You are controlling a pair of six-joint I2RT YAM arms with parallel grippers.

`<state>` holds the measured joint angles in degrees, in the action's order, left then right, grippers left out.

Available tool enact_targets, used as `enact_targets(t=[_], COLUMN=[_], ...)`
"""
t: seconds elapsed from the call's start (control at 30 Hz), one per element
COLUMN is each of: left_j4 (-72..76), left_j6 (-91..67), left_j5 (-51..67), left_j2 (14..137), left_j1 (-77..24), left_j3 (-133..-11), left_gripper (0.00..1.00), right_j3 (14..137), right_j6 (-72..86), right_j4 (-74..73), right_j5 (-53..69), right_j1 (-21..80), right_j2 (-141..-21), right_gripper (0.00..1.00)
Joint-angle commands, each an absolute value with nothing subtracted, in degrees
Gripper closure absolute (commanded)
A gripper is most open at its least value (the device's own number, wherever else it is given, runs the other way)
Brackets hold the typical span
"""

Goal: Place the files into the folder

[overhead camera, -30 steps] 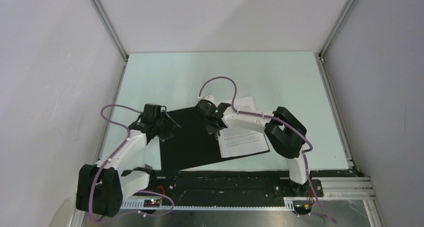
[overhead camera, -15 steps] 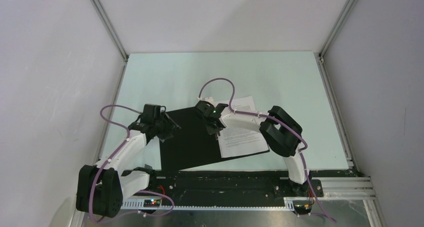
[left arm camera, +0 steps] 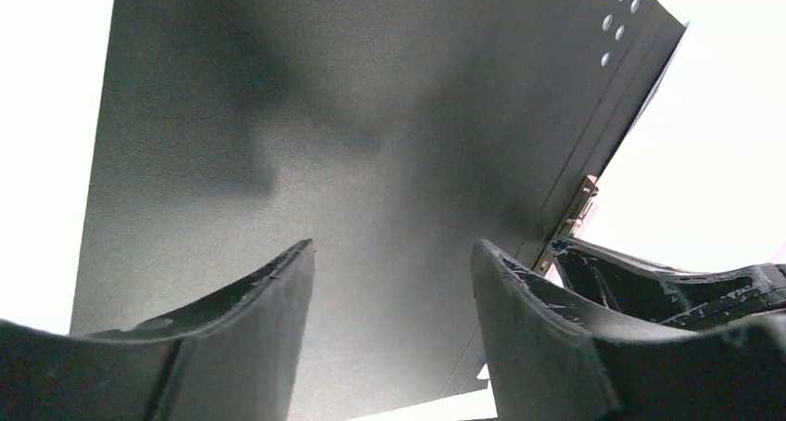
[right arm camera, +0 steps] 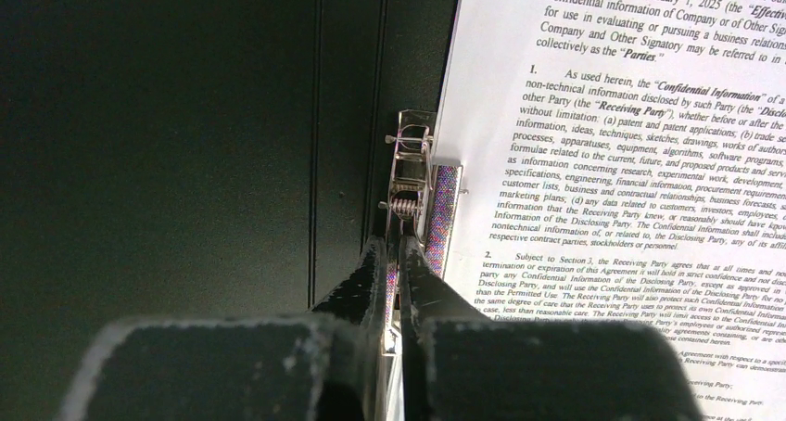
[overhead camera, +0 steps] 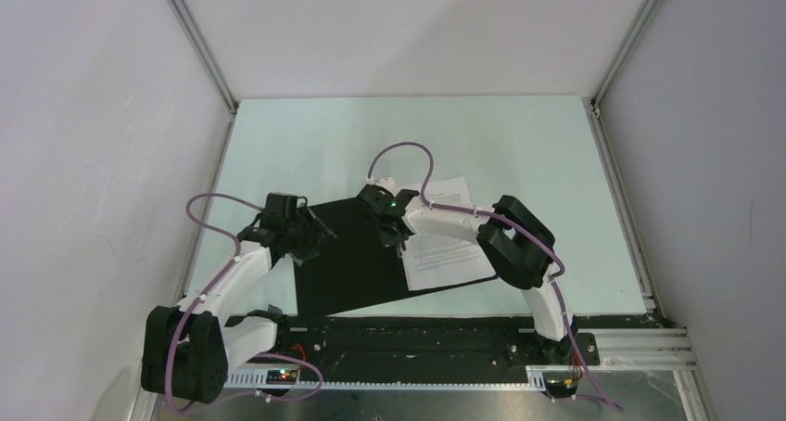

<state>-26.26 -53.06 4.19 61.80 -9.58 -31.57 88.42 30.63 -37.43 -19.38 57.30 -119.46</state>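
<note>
Fingers of the left end effector stand spread and released, with nothing between them, over the left half of the folder. The folder lies open on the worktop with its black inside facing up. A metal clip sits along the spine. The right end effector is clenched there, its tips pinched together at the clip's near end. Whether they grip its lever I cannot tell. Right of the clip, the printed sheet lies on the folder's right half. Its far corner reaches past the folder's edge.

I judge the task well along but not finished. Printed paper is on the folder, though it sits askew. It may need squaring and fastening, and the folder is not yet closed.

Several things cannot be made out:
- The blank sheets cannot be told apart anywhere and may lie beneath the printed one.
- Whether the sheet's left edge is under the clip's bar or only beside it is unclear.
- From above, the right arm covers part of the sheet.
- In the left wrist view everything around the folder is washed out white.
- The folder's outside faces down, unseen.
</note>
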Motion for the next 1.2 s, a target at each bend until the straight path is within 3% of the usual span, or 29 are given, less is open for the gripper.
enact_targets(t=[0.0, 0.33, 1.17], left_j4=[-26.07, -28.02, -27.67], left_j6=[-49.57, -38.70, -34.83], left_j5=[3.20, 7.94, 15.37], left_j2=[60.73, 67.29, 68.04], left_j1=[-9.05, -8.98, -5.82], left_j3=[-33.35, -41.17, -39.69], left_gripper=[0.26, 0.02, 0.00], right_j3=[86.92, 82.69, 78.44], right_j6=[31.87, 27.11, 24.20], right_j4=[-36.07, -34.04, -34.39], right_j5=[-20.04, -15.29, -8.34], right_j1=[56.00, 52.34, 45.01], right_j2=[-117.42, -108.10, -99.29], right_gripper=[1.00, 1.00, 1.00])
